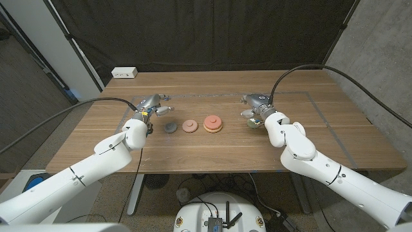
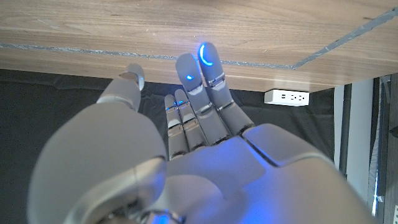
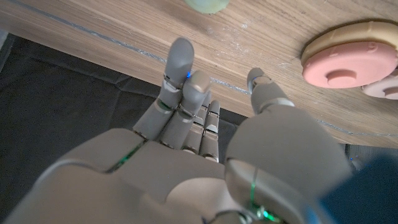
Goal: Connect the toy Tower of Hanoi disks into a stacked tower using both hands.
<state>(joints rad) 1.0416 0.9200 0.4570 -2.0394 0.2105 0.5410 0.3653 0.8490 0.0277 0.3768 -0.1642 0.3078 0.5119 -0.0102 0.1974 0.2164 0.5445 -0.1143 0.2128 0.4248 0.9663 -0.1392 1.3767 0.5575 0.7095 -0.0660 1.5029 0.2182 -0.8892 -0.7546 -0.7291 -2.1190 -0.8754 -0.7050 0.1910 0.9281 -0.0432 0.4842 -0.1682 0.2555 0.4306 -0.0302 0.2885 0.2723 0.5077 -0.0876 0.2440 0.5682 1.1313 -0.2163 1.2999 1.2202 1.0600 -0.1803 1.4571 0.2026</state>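
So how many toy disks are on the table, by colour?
Grey disk: 1
Light pink disk: 1
Red-pink disk stacked on a tan disk: 2
Pale green disk by the right hand: 1
Total: 5

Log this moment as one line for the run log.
left robot hand: open, holds nothing | right robot hand: open, beside green disk | red disk on tan disk | pink disk, grey disk loose

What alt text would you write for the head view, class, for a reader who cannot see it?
Two white robot arms reach over a wooden table, left hand and right hand both holding nothing. Between them lie a dark grey disk, a pink disk and a red disk on a tan one; a greenish disk sits near the right hand.
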